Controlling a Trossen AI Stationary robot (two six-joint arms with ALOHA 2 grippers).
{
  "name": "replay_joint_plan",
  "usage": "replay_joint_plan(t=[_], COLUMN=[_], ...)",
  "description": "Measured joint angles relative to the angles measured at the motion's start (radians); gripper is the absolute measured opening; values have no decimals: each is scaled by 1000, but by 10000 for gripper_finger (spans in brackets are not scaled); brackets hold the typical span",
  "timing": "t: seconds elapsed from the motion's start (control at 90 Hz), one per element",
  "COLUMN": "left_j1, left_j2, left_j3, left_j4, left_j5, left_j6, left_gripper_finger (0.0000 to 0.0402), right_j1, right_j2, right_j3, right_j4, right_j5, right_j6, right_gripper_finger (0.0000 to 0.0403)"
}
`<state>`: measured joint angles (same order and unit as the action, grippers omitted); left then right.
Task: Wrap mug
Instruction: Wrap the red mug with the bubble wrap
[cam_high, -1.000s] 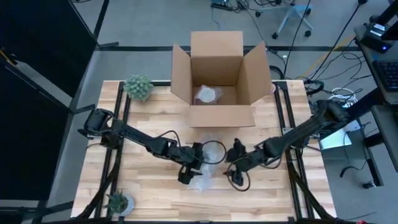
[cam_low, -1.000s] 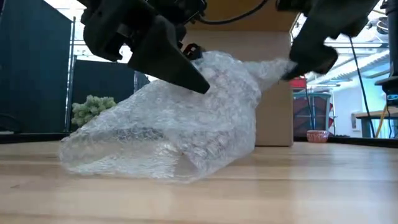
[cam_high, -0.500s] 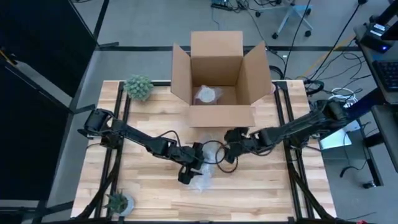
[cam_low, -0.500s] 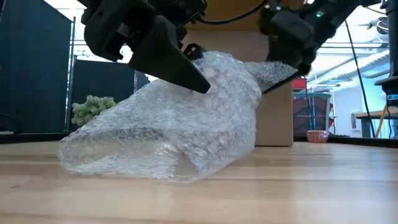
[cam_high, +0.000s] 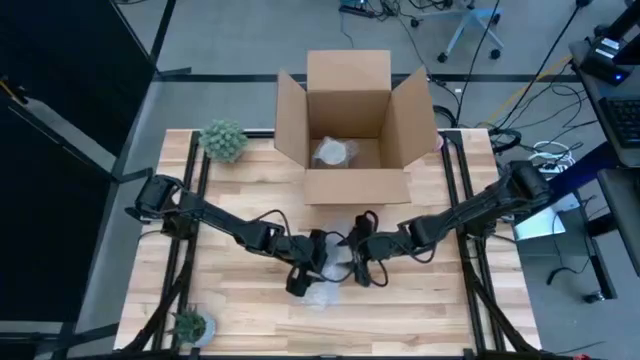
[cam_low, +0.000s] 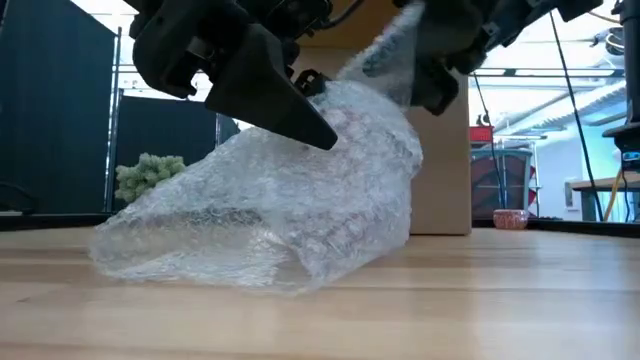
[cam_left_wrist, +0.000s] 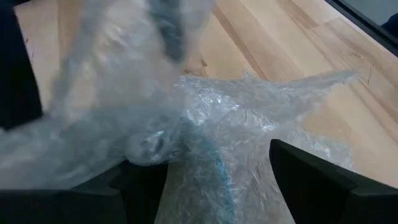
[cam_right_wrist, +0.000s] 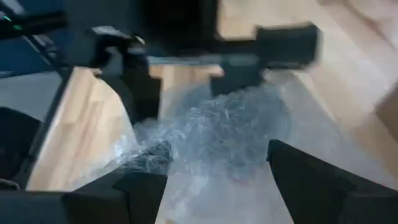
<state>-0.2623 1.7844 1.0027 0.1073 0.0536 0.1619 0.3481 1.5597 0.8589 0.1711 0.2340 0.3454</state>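
A bundle of clear bubble wrap (cam_low: 270, 215) lies on the wooden table near its middle, its broad underside on the boards. Through the wrap a teal shape (cam_left_wrist: 208, 162) shows in the left wrist view; I take it for the mug. My left gripper (cam_low: 300, 120) comes down on the bundle's top from the left. My right gripper (cam_low: 435, 70) stands just above and to the right of the bundle, with a loose flap of the wrap (cam_low: 385, 50) raised beside it. From above, the left gripper (cam_high: 303, 272) and the right gripper (cam_high: 355, 262) stand close together over the wrap (cam_high: 325, 292). My left gripper has the wrapped bundle between its two fingers (cam_left_wrist: 146, 183), which slant down onto its top (cam_low: 318, 135) from the table's left. The bundle rests on the table. My right gripper holds the free flap by a bunched part (cam_right_wrist: 149, 154) next to one finger. The flap rises from the bundle's top to the gripper, lifted clear of the table; the exact pinch is hidden by the wrap.
An open cardboard box (cam_high: 350, 110) stands at the table's far edge with a wrapped item (cam_high: 333, 152) inside. A small green plant (cam_high: 222, 140) sits at the far left and another (cam_high: 190, 323) at the near left. Bare boards lie near and to the right.
My right gripper has gone toward the table's left and up, to just over the bundle. The flap it carries, which was drawn out to the right of the bundle, now stands raised above the bundle's top. The bundle has stayed where it was.
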Motion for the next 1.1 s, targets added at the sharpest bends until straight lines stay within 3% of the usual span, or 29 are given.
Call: replay_joint_plan(t=[0.378, 0.689, 0.9, 1.0, 1.1], left_j1=[-4, -42, -39, -27, -22], left_j2=[-4, -122, -134, -103, -61], left_j3=[1, 104, 111, 109, 97], left_j4=[1, -281, -224, -217, -227], left_j5=[0, -10, -111, -108, -40], left_j6=[0, -41, -52, -75, -122], left_gripper_finger=[264, 264, 264, 264, 264], right_j1=[9, 7, 6, 6, 6], right_j2=[92, 88, 90, 90, 90], right_j3=[6, 15, 26, 26, 26], right_j4=[4, -22, -32, -33, -37], right_j5=[-26, -25, -26, -26, -23], right_j6=[-124, -171, -180, -182, -182], right_gripper_finger=[258, 258, 258, 258, 258])
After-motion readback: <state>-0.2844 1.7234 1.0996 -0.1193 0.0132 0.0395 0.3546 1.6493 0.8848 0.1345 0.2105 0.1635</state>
